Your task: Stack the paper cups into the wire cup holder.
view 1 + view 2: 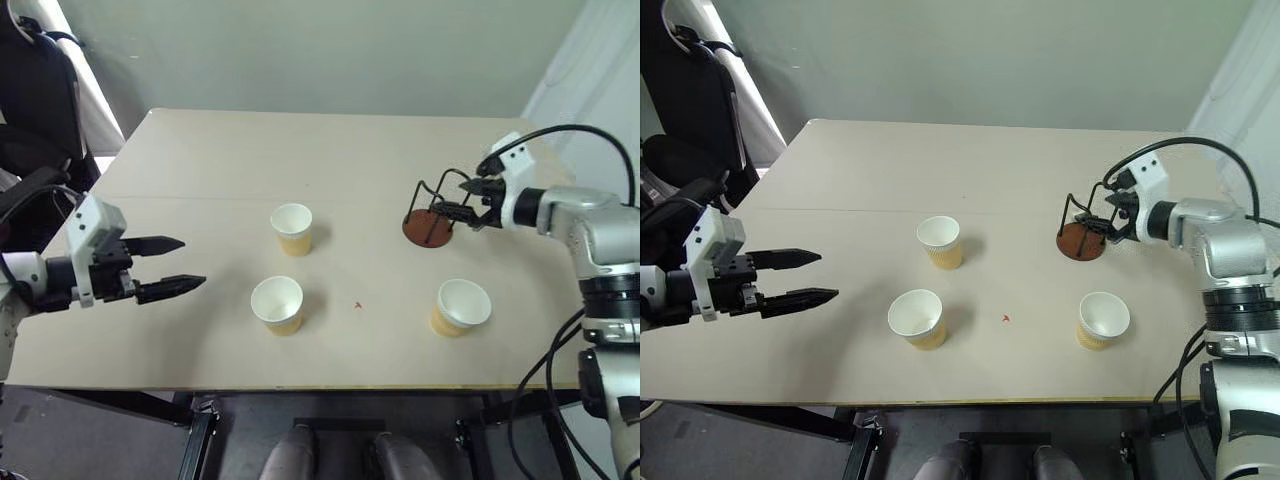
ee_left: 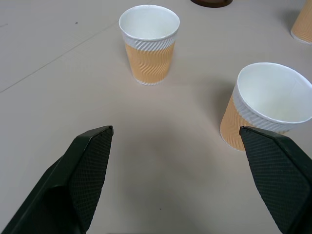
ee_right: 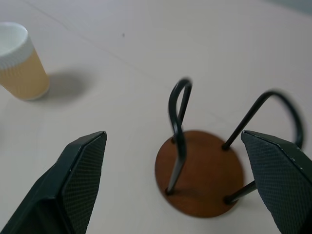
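right gripper point(image 1: 462, 200), fingers spread, nears the empty wire cup holder point(image 1: 430, 222) at two o'clock; likely steadying it first, three paper cups point(image 1: 291, 228) unstacked

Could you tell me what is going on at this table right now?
A humanoid robot is set to stack three paper cups into a wire cup holder. All three stand upright and apart on the table, and the holder is empty. The right gripper is at the holder with jaws open around it, not closed. The left gripper hovers open, short of the cups.
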